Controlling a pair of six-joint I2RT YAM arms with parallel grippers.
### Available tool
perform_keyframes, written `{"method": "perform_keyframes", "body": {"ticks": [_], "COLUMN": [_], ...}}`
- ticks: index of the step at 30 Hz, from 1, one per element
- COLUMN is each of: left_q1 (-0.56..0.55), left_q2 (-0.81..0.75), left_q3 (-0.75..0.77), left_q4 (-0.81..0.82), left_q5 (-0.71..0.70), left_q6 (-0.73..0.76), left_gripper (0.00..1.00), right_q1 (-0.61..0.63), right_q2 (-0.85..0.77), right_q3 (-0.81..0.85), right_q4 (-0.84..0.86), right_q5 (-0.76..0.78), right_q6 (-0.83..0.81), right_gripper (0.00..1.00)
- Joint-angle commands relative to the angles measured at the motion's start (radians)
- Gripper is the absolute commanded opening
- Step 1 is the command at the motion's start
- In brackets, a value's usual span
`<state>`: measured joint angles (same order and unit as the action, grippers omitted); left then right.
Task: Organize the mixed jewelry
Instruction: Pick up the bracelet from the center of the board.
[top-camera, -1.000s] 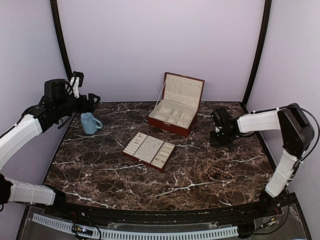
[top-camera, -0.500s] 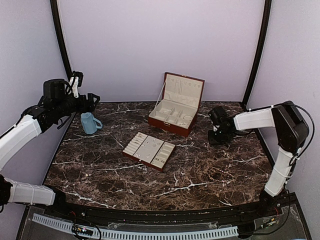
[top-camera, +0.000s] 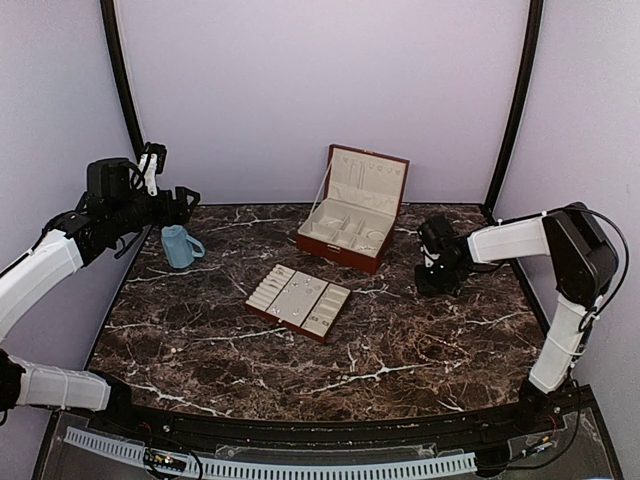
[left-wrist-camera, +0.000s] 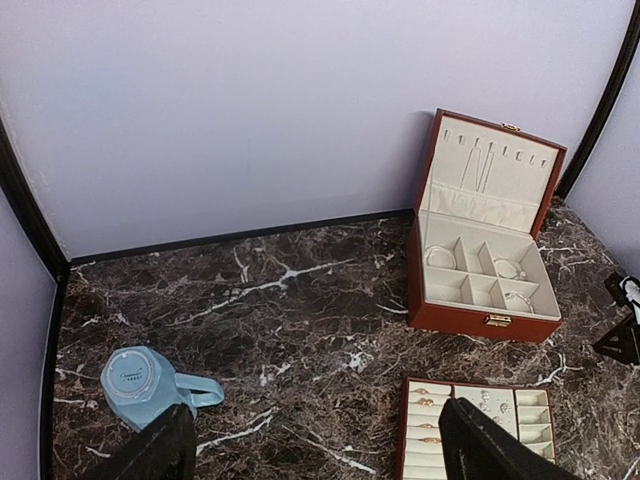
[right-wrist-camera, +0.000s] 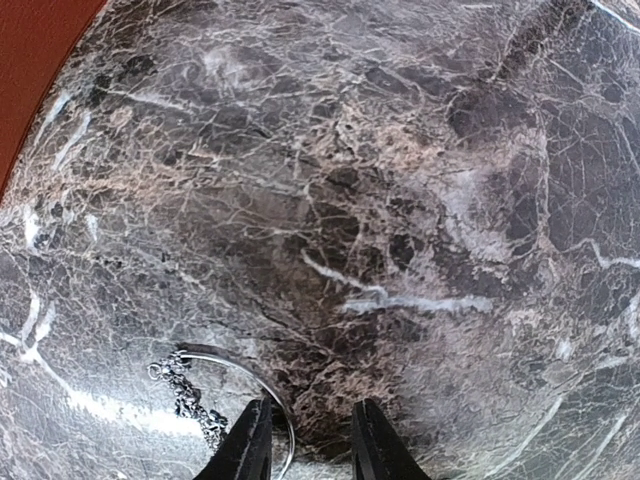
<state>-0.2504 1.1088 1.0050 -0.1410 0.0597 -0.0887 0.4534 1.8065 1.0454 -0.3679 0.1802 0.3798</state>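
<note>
left fingers (left-wrist-camera: 490, 445): i see them spread wide, empty, raised near the blue cup (left-wrist-camera: 140, 385).
right fingers (right-wrist-camera: 250, 450): narrow gap, low over the table (right-wrist-camera: 400, 200), clamping nothing.
jewelry (right-wrist-camera: 188, 392): 1 thin silver hoop with chain, flat on the table, its rim reaching between the right fingers.

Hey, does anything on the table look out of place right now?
Yes. A thin silver bangle with a tangled chain lies loose on the marble table, outside both the tray and the box. It sits right at the fingertips of the right end effector.
</note>
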Motion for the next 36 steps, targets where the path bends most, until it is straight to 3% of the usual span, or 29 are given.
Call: {"method": "perform_keyframes", "body": {"ticks": [1, 11, 19, 36], "left_q1": [0.005, 0.005, 0.005, 0.005], "left_q2": [-0.013, -0.015, -0.015, -0.015], "left_q3": [-0.013, -0.013, -0.015, -0.016], "left_q4": [-0.004, -0.004, -0.002, -0.003], "left_q5": [0.006, 0.007, 0.006, -0.006], "left_q6": [0.007, 0.007, 0.007, 0.012], "left_gripper": [0.87, 0.87, 0.87, 0.87], "right_q1": [0.012, 0.036, 0.029, 0.026], "right_q2": [-0.004, 0.037, 0.044, -0.102], "right_q3": [0.002, 0.000, 0.006, -0.051], "right_q4": [-0.008, -0.023, -0.038, 0.068], "right_q5": [0.007, 0.026, 0.086, -0.004], "right_q6": [-0.025, 0.000, 0.030, 0.097], "right_gripper": [0.27, 0.17, 0.00, 0.00]}}
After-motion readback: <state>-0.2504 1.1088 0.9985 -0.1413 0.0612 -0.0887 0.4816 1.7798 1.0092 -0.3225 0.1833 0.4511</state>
